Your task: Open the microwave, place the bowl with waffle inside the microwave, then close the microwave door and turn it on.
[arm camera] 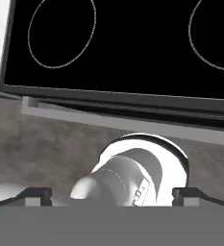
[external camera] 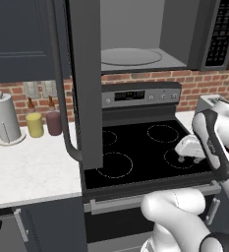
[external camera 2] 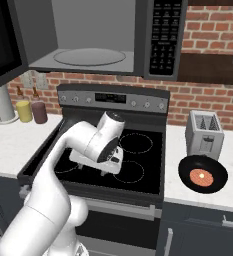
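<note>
Dark grey microwave door [external camera: 84,83] hangs open; the gripper [arm camera: 111,194], jaws spread wide and empty, hovers above the black stovetop [external camera 2: 133,160].

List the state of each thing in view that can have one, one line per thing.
Microwave door: swung wide open.
Microwave: open, nothing on its turntable.
Bowl: on the counter right of the stove, in front of the toaster, waffle inside.
Tool: open, holding nothing, above the stove's front edge.
Toaster: upright, nothing showing in its slots.
</note>
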